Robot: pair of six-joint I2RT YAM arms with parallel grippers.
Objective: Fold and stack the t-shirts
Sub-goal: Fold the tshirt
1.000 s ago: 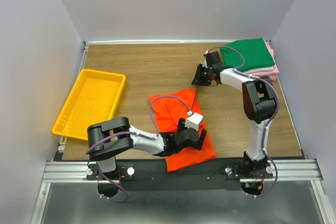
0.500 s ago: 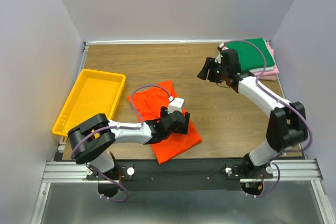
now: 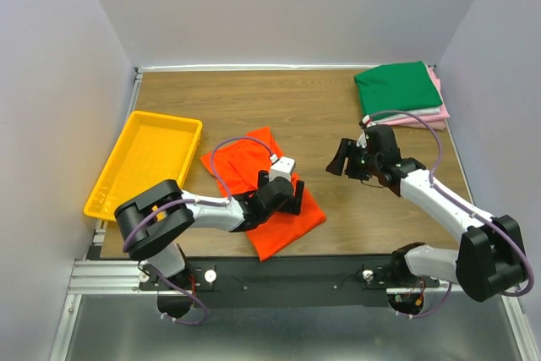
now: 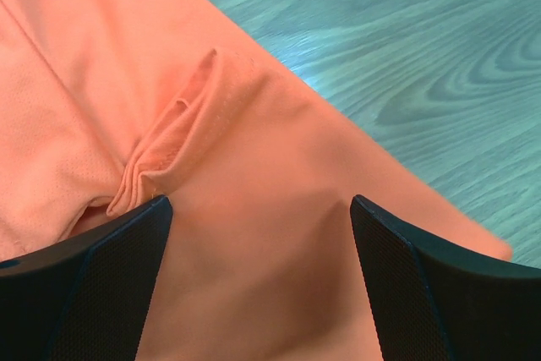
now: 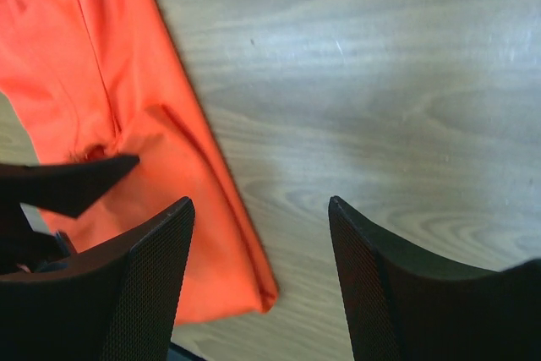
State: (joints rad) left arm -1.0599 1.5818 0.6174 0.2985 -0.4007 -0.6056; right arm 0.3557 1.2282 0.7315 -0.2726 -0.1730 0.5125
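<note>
The bright orange t-shirt (image 3: 254,177) lies folded into a long strip on the near middle of the table. It fills the left wrist view (image 4: 211,166) and shows at the left of the right wrist view (image 5: 101,99). My left gripper (image 3: 290,202) (image 4: 258,209) is open, its fingers spread low over the shirt near its right edge. My right gripper (image 3: 339,160) (image 5: 260,205) is open and empty above bare table, just right of the shirt. A stack of folded shirts sits at the far right: dark green (image 3: 399,89) on top, pink (image 3: 437,112) and white (image 3: 397,121) beneath.
A yellow plastic tray (image 3: 108,183) lies at the left side of the table. Grey walls enclose the table on three sides. The black rail with the arm bases runs along the near edge.
The orange shirt has slid left and turned, with my left gripper on it. My right gripper has left the shirt's far right corner, risen, and moved right and toward the near edge, away from the shirt.
</note>
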